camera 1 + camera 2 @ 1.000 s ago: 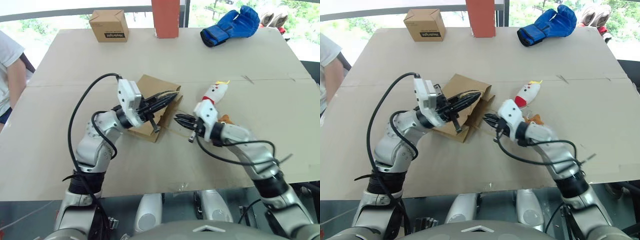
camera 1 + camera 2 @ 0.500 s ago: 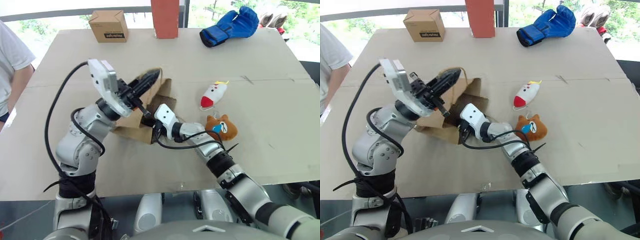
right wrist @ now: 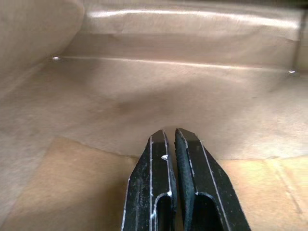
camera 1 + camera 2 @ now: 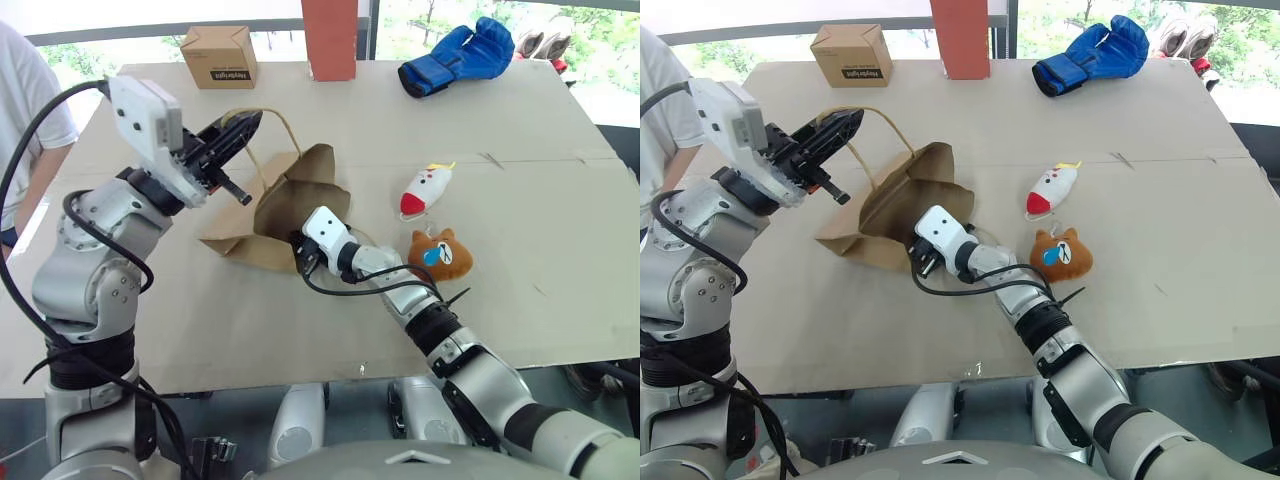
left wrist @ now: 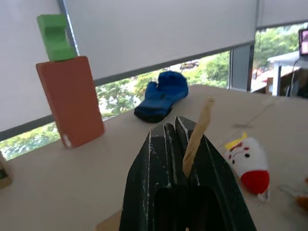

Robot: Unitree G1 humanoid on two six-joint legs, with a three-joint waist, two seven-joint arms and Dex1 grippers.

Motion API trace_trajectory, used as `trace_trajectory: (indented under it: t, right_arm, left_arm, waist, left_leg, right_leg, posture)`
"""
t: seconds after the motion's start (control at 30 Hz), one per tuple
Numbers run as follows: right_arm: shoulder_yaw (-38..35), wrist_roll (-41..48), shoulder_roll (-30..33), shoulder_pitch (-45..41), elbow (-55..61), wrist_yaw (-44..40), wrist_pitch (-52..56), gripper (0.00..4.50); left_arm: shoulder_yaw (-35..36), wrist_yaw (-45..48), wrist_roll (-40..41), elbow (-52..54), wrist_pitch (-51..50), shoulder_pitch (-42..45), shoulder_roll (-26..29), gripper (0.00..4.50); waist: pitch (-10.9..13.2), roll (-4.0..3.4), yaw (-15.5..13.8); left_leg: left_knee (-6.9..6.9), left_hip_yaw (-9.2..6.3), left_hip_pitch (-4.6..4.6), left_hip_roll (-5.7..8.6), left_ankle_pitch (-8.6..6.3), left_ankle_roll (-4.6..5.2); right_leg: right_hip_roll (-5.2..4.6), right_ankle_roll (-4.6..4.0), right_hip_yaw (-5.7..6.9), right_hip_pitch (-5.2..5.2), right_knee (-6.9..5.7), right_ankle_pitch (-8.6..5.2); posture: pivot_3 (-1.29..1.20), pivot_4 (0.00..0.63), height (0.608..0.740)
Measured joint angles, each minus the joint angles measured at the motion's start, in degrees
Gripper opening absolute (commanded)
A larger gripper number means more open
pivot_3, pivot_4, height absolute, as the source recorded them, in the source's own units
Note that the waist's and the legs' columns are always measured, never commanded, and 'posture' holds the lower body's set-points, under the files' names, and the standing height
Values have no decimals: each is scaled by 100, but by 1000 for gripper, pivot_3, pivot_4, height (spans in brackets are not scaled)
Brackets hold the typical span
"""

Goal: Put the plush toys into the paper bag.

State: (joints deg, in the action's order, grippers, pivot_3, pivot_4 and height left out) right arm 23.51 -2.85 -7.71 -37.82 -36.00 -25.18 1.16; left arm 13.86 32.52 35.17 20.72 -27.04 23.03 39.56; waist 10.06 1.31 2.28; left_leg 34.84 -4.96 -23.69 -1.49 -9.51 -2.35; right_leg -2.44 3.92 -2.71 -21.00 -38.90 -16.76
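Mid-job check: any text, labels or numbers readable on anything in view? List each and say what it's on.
Black lettering on the side of the cardboard box: too small and blurred to read.
Paper bag, bear toy, white toy, boxing glove, orange block: no text visible.

The paper bag's (image 4: 290, 195) mouth is blocked by the right end effector (image 4: 298, 256); bare desk (image 4: 540, 210) lies right of the two plush toys (image 4: 440, 254), well short of the boxing glove (image 4: 462, 55).
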Motion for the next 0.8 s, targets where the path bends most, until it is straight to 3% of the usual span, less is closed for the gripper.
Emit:
trace_trajectory:
  t: [0.1,0.23,0.4,0.43,0.57,0.8]
  right_arm:
    - [0,-111,7,-134,128,52,343,42]
    - [-53,120,110,-122,793,-560,948,1904]
    - [-201,349,789,268,2664,-975,1796,4175]
    - [-283,478,1015,401,3191,-1075,2175,4438]
    - [-900,1216,1934,775,5309,-1351,3664,4438]
    - [-1767,1707,3195,1416,6776,-1236,5212,4438]
  left_arm:
    - [-230,-59,-302,-32,7,0,-85,0]
    - [-396,23,-463,-87,42,13,-173,0]
    - [-390,115,-464,-160,134,78,-328,0]
    - [-404,158,-461,-200,140,134,-362,0]
    - [-398,317,-455,-323,238,175,-410,0]
    - [-376,702,-260,-391,288,320,-556,0]
  waist:
    - [2,-1,6]
    - [5,-2,14]
    - [4,0,-4]
    - [5,-2,-2]
    - [6,-1,-5]
    - [7,0,-15]
  left_leg:
    - [0,-1,-6,0,2,-2]
    - [-23,1,-22,0,2,-2]
    - [-46,0,-54,0,2,-2]
    - [-46,0,-57,0,2,-2]
    - [-43,0,-66,0,2,-2]
    - [-39,4,-71,1,2,-2]
  right_leg:
    - [1,-3,-3,-3,-2,19]
    - [4,-3,-13,-28,1,22]
    - [3,-4,-12,-64,3,22]
    - [3,-4,-12,-66,4,22]
    - [2,-3,-9,-68,9,22]
    - [2,-3,-13,-67,19,21]
  posture:
    - [0,150,740]
    - [0,150,740]
    - [0,150,740]
    - [0,150,740]
    - [0,150,740]
    - [0,150,740]
